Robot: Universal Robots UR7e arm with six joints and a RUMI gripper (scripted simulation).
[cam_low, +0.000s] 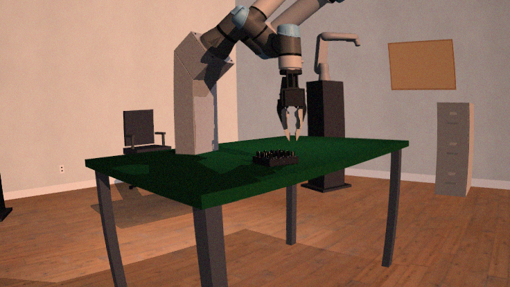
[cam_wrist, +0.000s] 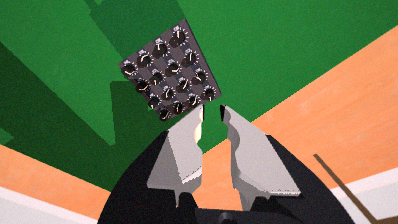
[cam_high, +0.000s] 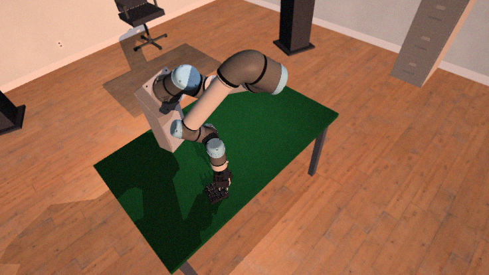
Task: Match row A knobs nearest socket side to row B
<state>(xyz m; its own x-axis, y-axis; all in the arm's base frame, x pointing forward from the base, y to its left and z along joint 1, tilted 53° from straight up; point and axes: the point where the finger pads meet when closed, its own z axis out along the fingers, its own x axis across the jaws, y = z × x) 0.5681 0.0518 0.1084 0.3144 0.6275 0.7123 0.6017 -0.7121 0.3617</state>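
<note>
The dark knob box (cam_high: pixel 219 199) (cam_low: pixel 281 162) (cam_wrist: pixel 201 62) lies on the green table, turned at an angle in the wrist view. It bears a grid of black knobs with white pointer lines and tick marks. The pointers stand at differing angles; row letters and the socket cannot be made out. The far corner knob (cam_wrist: pixel 178 36) points roughly up in the wrist view. My gripper (cam_high: pixel 224 188) (cam_low: pixel 293 139) (cam_wrist: pixel 212 105) is open by a narrow gap with nothing between the tips. The tips hang above the box level, beside its near right corner in the wrist view, touching no knob.
The green table (cam_high: pixel 266 136) (cam_low: pixel 342 146) (cam_wrist: pixel 260 45) carries the box near its long edge. The arm's grey pedestal (cam_high: pixel 160 126) (cam_low: pixel 194 121) stands at the opposite side. Arm shadows fall across the table. A chair, dark pillars and a filing cabinet stand away from the table.
</note>
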